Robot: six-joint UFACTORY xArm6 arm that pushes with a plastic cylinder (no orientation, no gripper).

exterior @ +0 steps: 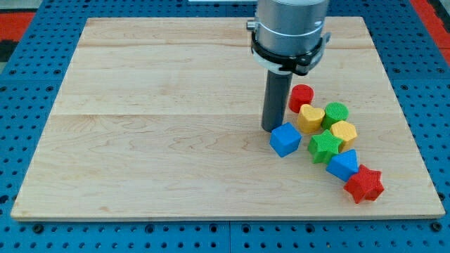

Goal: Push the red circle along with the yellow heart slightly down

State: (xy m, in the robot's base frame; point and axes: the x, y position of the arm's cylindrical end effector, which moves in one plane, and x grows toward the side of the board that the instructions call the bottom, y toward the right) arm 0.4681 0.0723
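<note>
Rod tip point(271, 129), a gripless end effector grasping nothing, at nine o'clock of red plastic circle point(301, 95) and yellow plastic heart point(310, 118), not above them for the downward push.

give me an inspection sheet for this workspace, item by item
surface: pale wooden board on a blue perforated base.
job's things: red circle at the cluster's top; yellow heart just below it, touching.
clutter: blue cube, green round block, yellow block, green star, second blue block, red star, packed in a diagonal row.
grippers: none; my tip sits left of the heart, just above the blue cube.
cables: nothing seen.
surroundings: red strip at the view's top right.
</note>
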